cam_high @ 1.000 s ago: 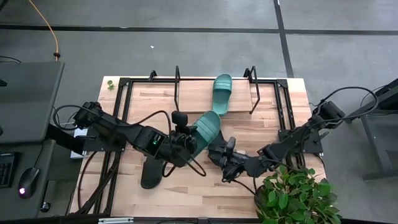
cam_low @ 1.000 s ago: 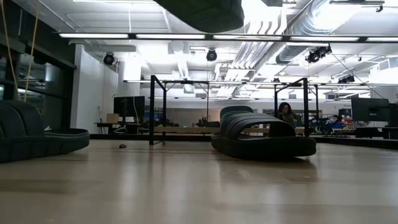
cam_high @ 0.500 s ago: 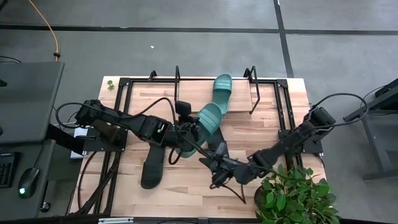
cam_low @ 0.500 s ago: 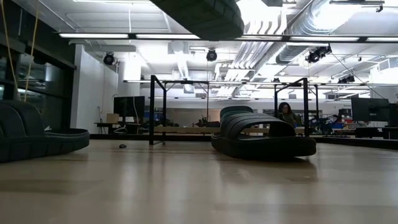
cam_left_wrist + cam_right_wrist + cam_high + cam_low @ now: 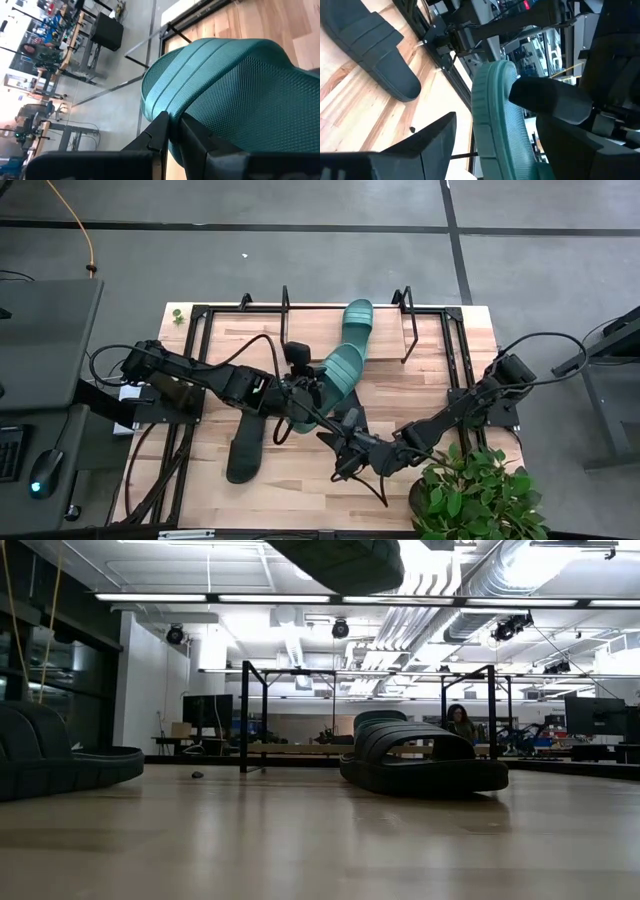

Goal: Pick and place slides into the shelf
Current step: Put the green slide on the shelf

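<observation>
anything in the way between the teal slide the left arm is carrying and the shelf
Partly. The left gripper holds a teal slide whose toe points at the shelf. The other teal slide already lies on the board right in that line. The board to that slide's left looks bare. The right gripper is open, nearer the table's front.

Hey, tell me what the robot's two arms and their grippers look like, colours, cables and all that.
Both arms are dark, nearly black, built of jointed segments, with black cables looping loosely alongside them. The left gripper and the right gripper each end in two flat, matte black fingers with squared, angular edges. A small green light shows on the left arm near its wrist.
</observation>
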`<action>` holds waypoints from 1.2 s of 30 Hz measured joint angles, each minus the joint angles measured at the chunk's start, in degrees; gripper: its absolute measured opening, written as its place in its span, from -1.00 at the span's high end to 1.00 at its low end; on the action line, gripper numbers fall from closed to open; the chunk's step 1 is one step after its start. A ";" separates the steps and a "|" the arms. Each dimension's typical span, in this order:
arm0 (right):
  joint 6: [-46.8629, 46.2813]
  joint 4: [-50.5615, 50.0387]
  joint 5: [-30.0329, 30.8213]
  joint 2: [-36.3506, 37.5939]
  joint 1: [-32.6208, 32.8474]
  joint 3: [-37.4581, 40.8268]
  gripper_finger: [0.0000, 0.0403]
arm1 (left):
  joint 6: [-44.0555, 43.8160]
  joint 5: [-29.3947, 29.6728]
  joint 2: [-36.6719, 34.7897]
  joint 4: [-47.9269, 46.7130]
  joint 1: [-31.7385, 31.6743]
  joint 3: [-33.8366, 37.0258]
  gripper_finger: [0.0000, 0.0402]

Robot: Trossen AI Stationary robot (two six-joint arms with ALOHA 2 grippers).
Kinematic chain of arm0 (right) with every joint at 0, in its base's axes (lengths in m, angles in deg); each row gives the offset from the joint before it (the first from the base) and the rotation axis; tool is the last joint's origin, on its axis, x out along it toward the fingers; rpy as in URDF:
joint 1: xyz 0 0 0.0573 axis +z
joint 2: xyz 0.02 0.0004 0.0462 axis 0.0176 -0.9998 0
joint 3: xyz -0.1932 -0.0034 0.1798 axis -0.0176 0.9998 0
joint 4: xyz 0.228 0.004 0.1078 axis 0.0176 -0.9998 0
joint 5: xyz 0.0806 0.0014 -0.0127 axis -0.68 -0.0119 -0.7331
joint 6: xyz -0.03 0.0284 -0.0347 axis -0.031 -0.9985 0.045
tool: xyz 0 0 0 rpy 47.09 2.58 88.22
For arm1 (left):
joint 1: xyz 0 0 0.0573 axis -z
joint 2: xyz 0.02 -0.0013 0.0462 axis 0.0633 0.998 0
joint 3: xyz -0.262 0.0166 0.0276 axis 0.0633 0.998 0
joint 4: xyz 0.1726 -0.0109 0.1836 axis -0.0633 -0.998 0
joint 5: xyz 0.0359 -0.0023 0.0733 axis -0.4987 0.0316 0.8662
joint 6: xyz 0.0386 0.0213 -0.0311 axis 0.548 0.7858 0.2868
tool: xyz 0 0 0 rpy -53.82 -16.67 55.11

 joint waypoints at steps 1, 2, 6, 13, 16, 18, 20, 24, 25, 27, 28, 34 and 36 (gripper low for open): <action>-0.02 -0.02 0.51 0.00 -0.04 0.00 -0.32 | 0.46 -0.08 0.02 0.68 0.00 0.00 0.86; 0.00 -0.04 0.84 0.00 -0.12 0.00 -0.32 | 0.72 -0.21 0.00 1.48 -0.02 0.00 0.86; -0.37 -0.01 1.34 0.00 -0.25 0.00 -0.31 | 0.69 -1.08 0.00 2.82 0.00 0.00 0.86; -0.84 0.02 1.85 0.00 -0.82 0.00 -0.10 | 0.67 -2.22 0.00 4.04 0.02 0.00 0.86; -1.24 0.02 1.85 0.00 -0.87 0.00 0.04 | 0.67 -2.95 0.00 4.13 0.00 0.00 0.86; -1.27 0.02 1.82 0.00 -0.87 0.00 0.13 | 0.69 -3.01 0.00 4.13 0.00 0.00 0.86; -1.50 0.04 1.84 0.00 -0.85 0.02 0.22 | 0.69 -3.01 0.00 4.11 0.02 0.00 0.86; -1.78 0.17 1.86 0.00 -0.85 0.03 0.40 | 0.64 -3.07 0.00 4.10 0.02 0.00 0.86; -1.79 0.15 1.85 0.00 -0.85 0.07 0.44 | 0.66 -3.05 0.00 4.10 0.02 0.00 0.86; -2.09 0.09 1.85 0.00 -0.85 0.11 0.52 | 0.56 -3.05 0.00 4.10 0.02 0.00 0.86; -2.32 0.09 1.85 0.00 -0.85 0.11 0.56 | 0.28 -3.03 0.00 4.04 0.02 0.00 0.86; -3.14 0.28 1.91 0.00 -0.85 0.11 0.68 | -0.33 -2.96 0.00 3.85 0.02 0.00 0.86; -3.42 0.38 2.46 0.00 -0.85 0.11 0.68 | -0.32 -2.60 -0.18 3.76 0.00 0.00 0.86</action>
